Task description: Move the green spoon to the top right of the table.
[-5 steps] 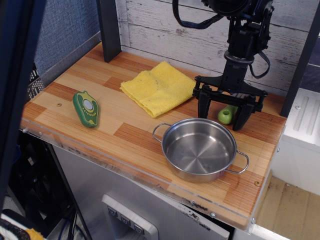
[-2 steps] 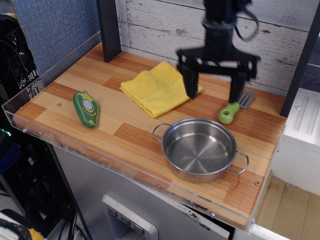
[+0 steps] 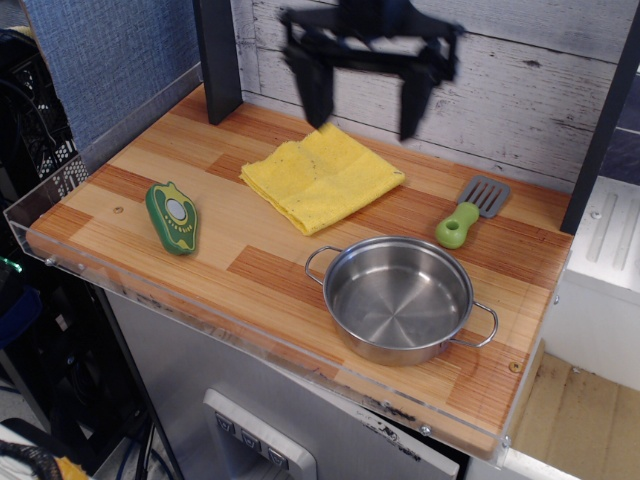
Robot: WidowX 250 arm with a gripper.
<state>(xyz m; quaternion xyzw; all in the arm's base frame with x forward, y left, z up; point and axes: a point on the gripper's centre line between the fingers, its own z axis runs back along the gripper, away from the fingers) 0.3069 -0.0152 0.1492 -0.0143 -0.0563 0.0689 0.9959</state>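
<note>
The green spoon [image 3: 468, 212] lies flat on the wooden table [image 3: 200, 270] near its far right corner, light-green handle toward the pot, grey slotted head toward the back wall. Nothing touches it. My gripper [image 3: 367, 95] hangs open and empty, raised high over the back of the table, above the yellow cloth and well to the left of the spoon. Its two dark fingers [image 3: 318, 88] point downward and are blurred by motion.
A steel pot [image 3: 400, 298] stands at the front right, just in front of the spoon. A folded yellow cloth [image 3: 320, 175] lies at the back middle. A dark-green pepper toy [image 3: 172, 217] lies at the left. A dark post [image 3: 217, 55] stands at the back left.
My gripper has let go of the spoon, risen and swung left, from around the spoon to above the cloth. The spoon stays at the far right.
</note>
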